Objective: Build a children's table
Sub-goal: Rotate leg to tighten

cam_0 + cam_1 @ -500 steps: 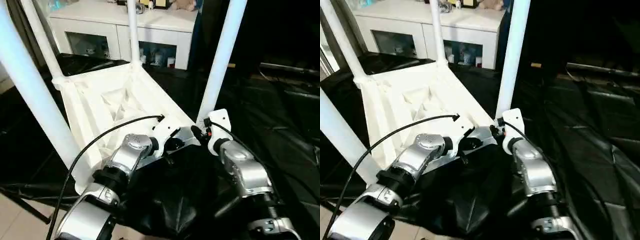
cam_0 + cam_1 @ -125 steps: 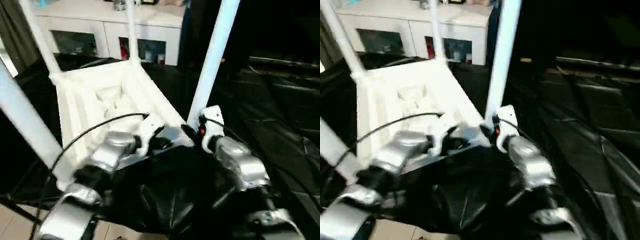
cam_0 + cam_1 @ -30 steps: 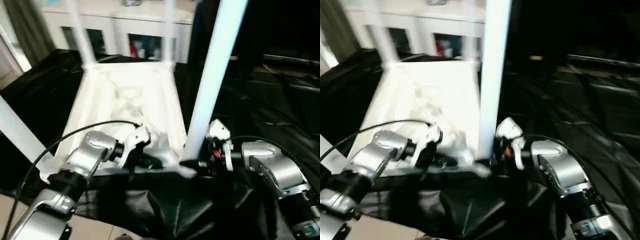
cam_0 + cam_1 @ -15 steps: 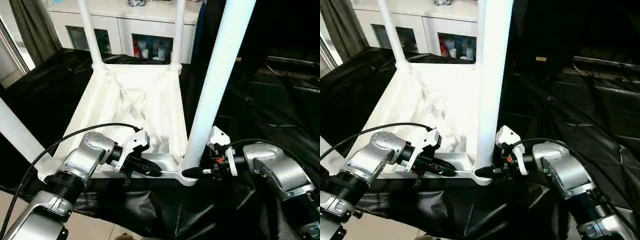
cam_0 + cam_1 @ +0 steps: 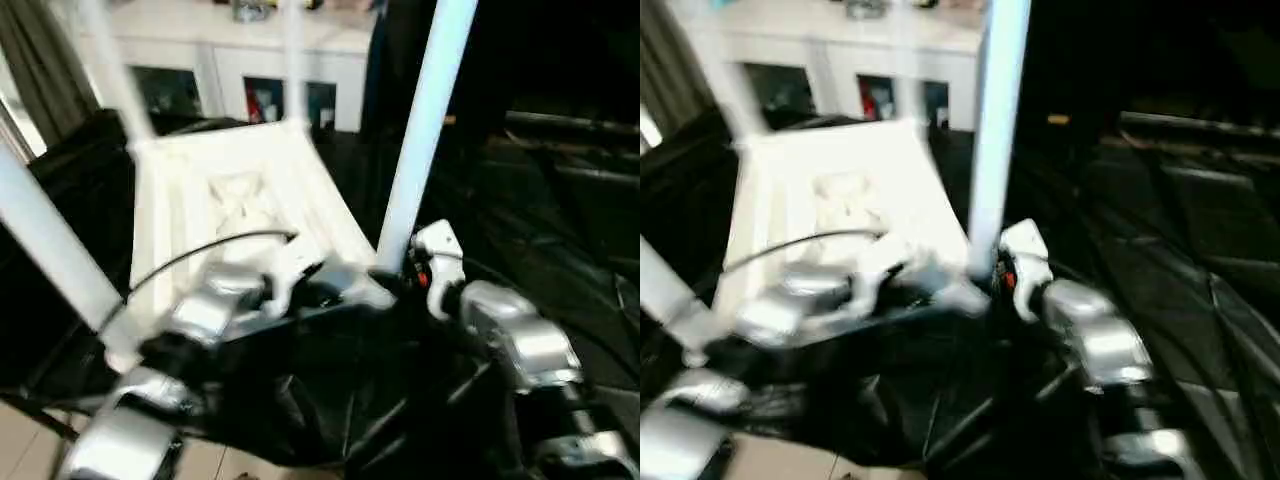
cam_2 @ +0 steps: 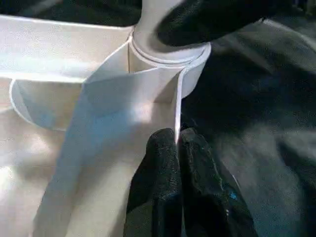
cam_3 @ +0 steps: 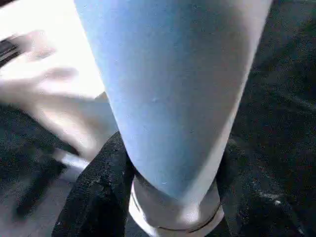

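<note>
near leg [image 7: 168, 98]: upright in corner socket [image 6: 170, 59], axis vertical
right gripper [image 7: 170, 197]: astride leg base, fingers flanking it
left gripper [image 6: 177, 148]: pinched narrow on top's rim [image 6: 176, 106], just beside socket

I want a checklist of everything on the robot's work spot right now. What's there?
Surface: black sheet spread under the work, creased.
Job's things: white table top lies upside down, ribbed side up; four legs stand up from its corners, near right leg in its corner socket.
Clutter: nothing seen.
Grippers: left gripper pinched shut on the thin rim of the table top beside that socket; right gripper with a finger on each side of the near right leg, just above its base.
Cables: black cable arcs over the left forearm.
Surroundings: white cabinet with glass doors behind; pale floor at the near left.
</note>
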Controlling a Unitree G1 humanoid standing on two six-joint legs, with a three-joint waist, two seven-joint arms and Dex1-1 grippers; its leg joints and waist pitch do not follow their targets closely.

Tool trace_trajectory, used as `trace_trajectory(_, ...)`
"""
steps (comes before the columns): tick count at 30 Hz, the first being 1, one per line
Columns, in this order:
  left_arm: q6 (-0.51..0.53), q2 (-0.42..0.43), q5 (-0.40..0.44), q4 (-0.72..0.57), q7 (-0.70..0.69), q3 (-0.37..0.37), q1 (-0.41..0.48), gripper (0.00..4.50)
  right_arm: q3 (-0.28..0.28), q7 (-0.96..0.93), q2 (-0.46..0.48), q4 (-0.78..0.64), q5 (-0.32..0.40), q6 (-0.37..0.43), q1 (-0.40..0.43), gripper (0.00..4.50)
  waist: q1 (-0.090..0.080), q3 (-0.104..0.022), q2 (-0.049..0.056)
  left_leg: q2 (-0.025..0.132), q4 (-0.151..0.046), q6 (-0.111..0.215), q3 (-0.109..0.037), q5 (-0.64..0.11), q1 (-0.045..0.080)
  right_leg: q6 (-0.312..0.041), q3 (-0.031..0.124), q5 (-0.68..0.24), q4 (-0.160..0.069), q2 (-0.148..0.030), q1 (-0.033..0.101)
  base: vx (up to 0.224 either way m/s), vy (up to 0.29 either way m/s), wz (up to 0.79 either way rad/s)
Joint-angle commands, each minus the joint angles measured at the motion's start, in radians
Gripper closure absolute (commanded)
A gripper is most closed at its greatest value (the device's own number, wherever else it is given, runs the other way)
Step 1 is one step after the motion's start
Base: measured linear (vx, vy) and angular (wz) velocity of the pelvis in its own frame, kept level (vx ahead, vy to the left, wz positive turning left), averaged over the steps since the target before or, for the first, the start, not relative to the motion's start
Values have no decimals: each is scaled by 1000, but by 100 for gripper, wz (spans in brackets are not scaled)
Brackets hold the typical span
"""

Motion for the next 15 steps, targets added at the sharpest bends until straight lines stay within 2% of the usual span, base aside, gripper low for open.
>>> trace_trajectory(1, 9, -22, 21, 40, 117, 27, -19, 450, -4, -106, 57, 50, 2, 65, 17, 251, -1, -53, -3, 18, -71, -25, -9, -324, 2, -115, 33, -443, -98, -46, 37, 0, 0, 0)
trace_trajectory(2, 6, -32, 22, 45, 132, 29, -22, 450, -12, -130, 72, 53, 2, 66, 19, 251, -2, -53, -3, 17, -71, -23, -7, -325, 2, -118, 33, -431, -97, -45, 36, 0, 0, 0)
trace_trajectory(3, 0, -66, 26, 58, 180, 34, -32, 450, -38, -210, 117, 63, 0, 70, 24, 251, -6, -51, 3, 17, -73, -24, -7, -336, 1, -121, 34, -418, -98, -43, 33, 0, 0, 0)
trace_trajectory(4, -8, -82, 31, 62, 190, 30, -35, 450, -36, -225, 139, 61, 0, 63, 27, 251, -6, -54, 5, 16, -73, -29, -10, -339, 2, -120, 32, -411, -96, -43, 37, 0, 0, 0)
trace_trajectory(7, -31, -108, 47, 70, 170, 0, -40, 450, -16, -227, 167, 54, -21, 25, 18, 251, -5, -56, 1, 18, -74, -19, -9, -327, -4, -126, 34, -364, -91, -45, 41, 0, 0, 0)
trace_trajectory(8, -32, -108, 48, 70, 163, -4, -40, 450, -16, -221, 170, 53, -18, 23, 14, 251, -5, -56, 2, 18, -75, -17, -10, -325, -4, -127, 35, -355, -90, -45, 42, 0, 0, 0)
trace_trajectory(9, -41, -102, 51, 66, 139, -16, -38, 450, -15, -193, 170, 52, -4, 12, 5, 251, -3, -55, -7, 19, -75, -11, -9, -321, -5, -130, 35, -348, -89, -46, 43, 0, 0, 0)
trace_trajectory(11, -43, -83, 51, 55, 113, -25, -32, 450, 7, -150, 156, 36, -3, -13, -1, 251, -3, -55, -5, 19, -75, -6, -8, -318, -6, -133, 36, -346, -89, -47, 43, 0, 0, 0)
trace_trajectory(12, -53, -74, 53, 52, 104, -28, -29, 450, 10, -144, 151, 31, -5, -13, -4, 196, -2, -56, -2, 20, -75, -5, -8, -312, -4, -136, 37, -332, -87, -47, 42, 0, 0, 0)
trace_trajectory(13, -62, -64, 53, 49, 87, -31, -24, 450, 13, -125, 144, 25, 2, -3, -8, 182, -4, -57, -2, 20, -75, -4, -8, -297, -8, -143, 37, -300, -83, -46, 46, 0, 0, 0)
trace_trajectory(15, -68, -41, 52, 43, 41, -40, -13, 450, 34, -59, 119, 1, 12, 9, -12, 173, -5, -57, -1, 20, -74, 1, -7, -290, -8, -151, 36, -277, -82, -46, 49, 0, 0, 0)
